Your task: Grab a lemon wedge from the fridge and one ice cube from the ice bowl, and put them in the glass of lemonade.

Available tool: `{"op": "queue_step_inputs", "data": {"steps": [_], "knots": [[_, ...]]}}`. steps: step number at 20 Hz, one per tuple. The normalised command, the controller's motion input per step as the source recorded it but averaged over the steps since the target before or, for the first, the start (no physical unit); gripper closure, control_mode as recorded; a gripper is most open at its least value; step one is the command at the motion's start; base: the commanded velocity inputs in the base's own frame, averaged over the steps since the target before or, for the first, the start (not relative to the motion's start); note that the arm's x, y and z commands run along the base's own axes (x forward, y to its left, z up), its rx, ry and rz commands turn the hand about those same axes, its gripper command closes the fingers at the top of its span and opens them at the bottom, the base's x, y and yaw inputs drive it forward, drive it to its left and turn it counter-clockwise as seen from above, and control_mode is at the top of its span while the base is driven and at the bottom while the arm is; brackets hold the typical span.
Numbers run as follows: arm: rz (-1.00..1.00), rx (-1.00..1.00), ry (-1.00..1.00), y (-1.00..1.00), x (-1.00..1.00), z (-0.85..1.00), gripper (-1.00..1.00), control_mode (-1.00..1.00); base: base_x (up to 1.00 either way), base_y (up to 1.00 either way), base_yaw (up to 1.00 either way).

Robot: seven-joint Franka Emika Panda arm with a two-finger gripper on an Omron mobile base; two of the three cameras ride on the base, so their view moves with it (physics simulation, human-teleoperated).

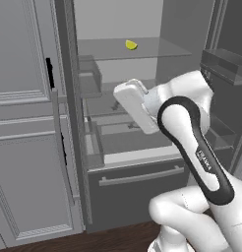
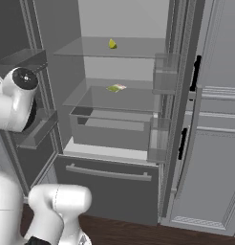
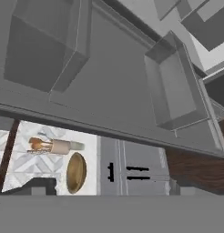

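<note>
The fridge (image 1: pixel 137 192) (image 2: pixel 110 191) stands with its doors open. A tiny yellow lemon wedge (image 1: pixel 131 45) (image 2: pixel 112 44) lies on the upper glass shelf. My white hand (image 1: pixel 135 106) hovers in front of the middle shelves, below and slightly right of the wedge, apart from it. In the hand view my gripper (image 3: pixel 109 191) is open, with nothing between its widely spaced tips. That rolled view looks past a fridge door bin (image 3: pixel 175 91) to a counter where the brown ice bowl (image 3: pixel 76 172) sits. The glass of lemonade is by the bowl.
A flat green-yellow packet (image 2: pixel 116 87) lies on the middle shelf above a crisper drawer (image 2: pixel 110 129). Light grey cabinets (image 1: pixel 24 147) (image 2: pixel 215 143) flank the fridge. A beige cup with wooden spoons (image 3: pixel 54 145) stands by the bowl. Door bins jut out on both sides.
</note>
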Motion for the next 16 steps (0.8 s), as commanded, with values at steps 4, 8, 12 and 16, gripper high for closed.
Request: {"op": "queue_step_inputs", "data": {"steps": [4, 8, 12, 16], "knots": [[-0.09, -0.44, -0.01, -0.96, -0.30, 0.52, -1.00, -1.00, 0.00, 0.00, 0.00], [-0.12, -0.44, -0.11, -0.86, -0.58, 0.15, -1.00, -1.00, 0.00, 0.00, 0.00], [-0.14, -0.42, -0.26, -0.79, -0.93, 0.00, -1.00, -1.00, 0.00, 0.00, 0.00], [-0.11, -0.31, -0.28, -0.67, -1.00, 0.00, -1.00, -1.00, 0.00, 0.00, 0.00]]}}
